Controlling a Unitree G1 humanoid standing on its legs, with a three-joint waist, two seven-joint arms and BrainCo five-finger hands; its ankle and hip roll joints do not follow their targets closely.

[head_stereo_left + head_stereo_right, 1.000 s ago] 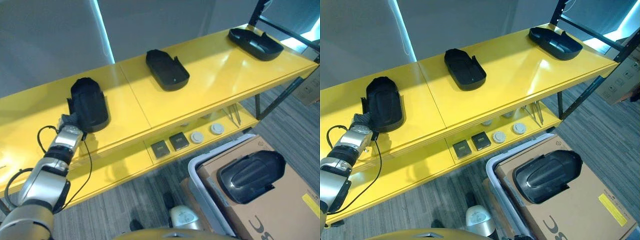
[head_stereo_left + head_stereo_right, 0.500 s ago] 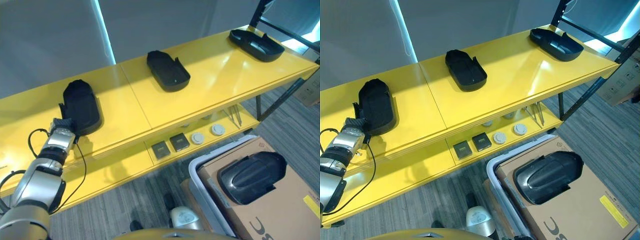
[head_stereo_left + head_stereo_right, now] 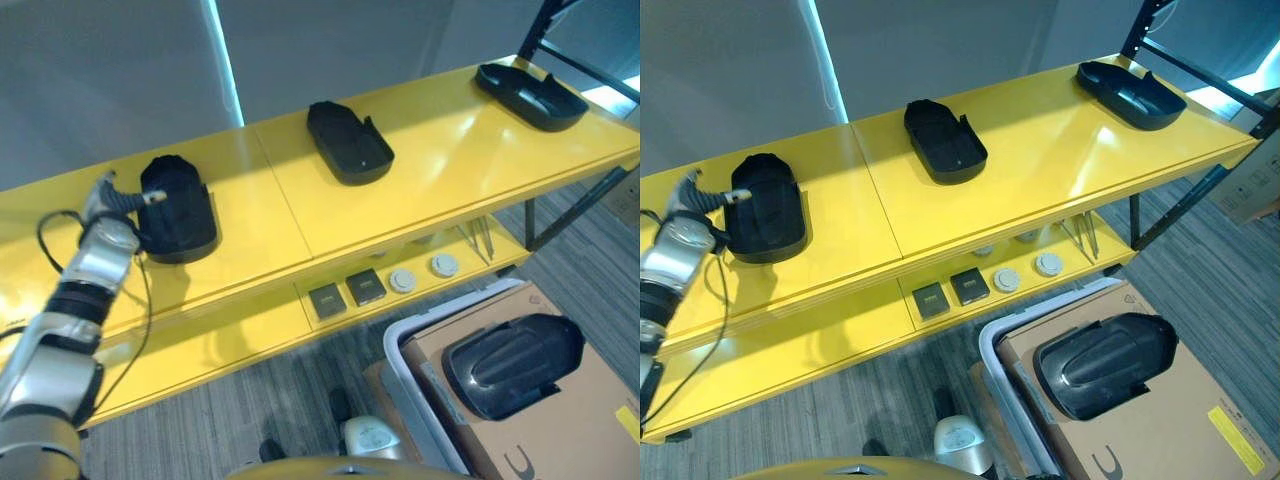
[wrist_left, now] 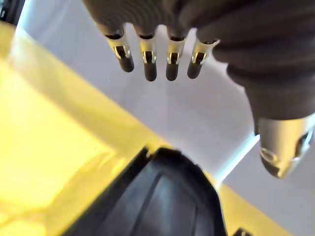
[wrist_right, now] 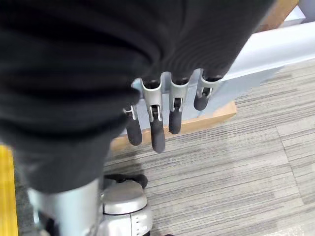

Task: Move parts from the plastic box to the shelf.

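Counting three parts on the shelf (image 3: 280,215), one part (image 3: 515,362) is left in the plastic box (image 3: 400,350); left hand (image 3: 118,196) fingers straight by the left-end part (image 3: 176,207), right hand (image 5: 167,113) relaxed, empty.

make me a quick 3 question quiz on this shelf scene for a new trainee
1. How many black parts lie on the shelf's top board?
2. True or false: the left hand is curled round the leftmost part.
3. Where is the part not yet moved? A) on the lower shelf board B) on the cardboard in the plastic box C) on the floor

Key:
1. Three.
2. False: its fingers are straight, beside that part.
3. B: that part lies there.
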